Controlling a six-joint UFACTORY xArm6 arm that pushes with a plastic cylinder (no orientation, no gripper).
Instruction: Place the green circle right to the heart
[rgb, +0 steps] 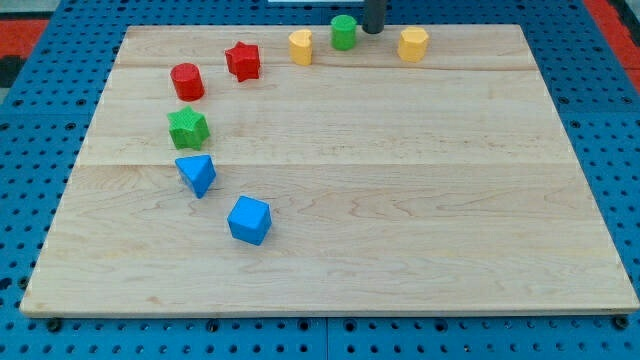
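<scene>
The green circle (343, 32) stands near the board's top edge. A yellow block (300, 46), which looks like the heart, is just to its left, with a small gap between them. My tip (372, 31) comes down from the view's top and rests right beside the green circle, on its right side. I cannot tell if it touches the circle. Another yellow block (413, 43), roughly hexagonal, stands to the right of my tip.
A red star (242, 61) and a red circle (187, 81) sit at the upper left. Below them are a green star (187, 128), a blue triangle (197, 174) and a blue cube (249, 220). The wooden board (400, 200) lies on a blue pegboard.
</scene>
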